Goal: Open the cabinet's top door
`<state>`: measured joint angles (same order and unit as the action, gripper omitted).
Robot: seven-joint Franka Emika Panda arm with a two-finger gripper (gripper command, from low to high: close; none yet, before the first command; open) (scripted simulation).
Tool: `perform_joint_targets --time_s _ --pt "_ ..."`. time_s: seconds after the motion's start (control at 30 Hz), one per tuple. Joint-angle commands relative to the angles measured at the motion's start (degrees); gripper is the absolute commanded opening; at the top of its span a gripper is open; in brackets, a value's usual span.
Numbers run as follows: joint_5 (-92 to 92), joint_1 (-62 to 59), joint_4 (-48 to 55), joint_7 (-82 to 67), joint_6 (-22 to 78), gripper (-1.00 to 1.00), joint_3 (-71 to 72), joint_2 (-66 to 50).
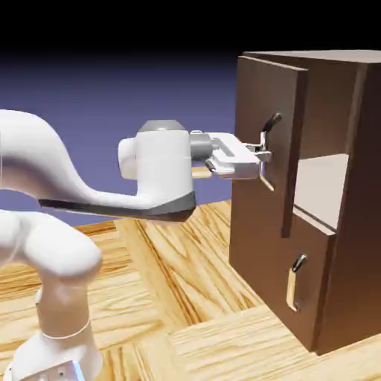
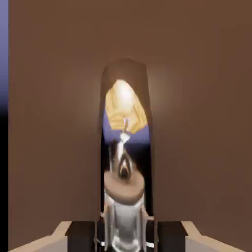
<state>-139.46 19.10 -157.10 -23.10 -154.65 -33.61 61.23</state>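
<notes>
The pincer point(image 1: 262, 156) is clenched on the long silver handle point(image 1: 269, 151) of the top door point(image 1: 268, 141), reaching level from the arm toward the cabinet point(image 1: 335, 193). In the hand view the handle point(image 2: 124, 197) fills the space between the fingertips, with the door panel directly ahead of the pincer. The door already stands ajar: its free edge, beyond the pincer, has left the cabinet front and a pale inner shelf point(image 1: 321, 186) shows behind it. The grasp is done and the swing begun; what seems left is pulling it wide, while the shorter lower door point(image 1: 309, 286), below the pincer, stays closed
</notes>
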Motion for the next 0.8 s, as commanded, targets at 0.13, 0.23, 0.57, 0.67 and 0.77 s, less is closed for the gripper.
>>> perform_joint_targets --time_s 0.13,0.23,0.57,0.67,0.77 --pt "12.3 -8.1 -6.6 -4.6 3.1 -1.0 10.1 5.6" --pt "19.8 -11.4 -9.7 -7.7 4.8 -1.0 15.4 9.1" --pt "44.7 -14.2 -16.9 -18.5 13.4 -1.0 31.6 20.6" --pt "52.2 -12.9 -18.0 -21.1 17.6 -1.0 37.0 23.3" --pt "59.6 -10.9 -18.5 -23.0 22.7 -1.0 43.1 25.3"
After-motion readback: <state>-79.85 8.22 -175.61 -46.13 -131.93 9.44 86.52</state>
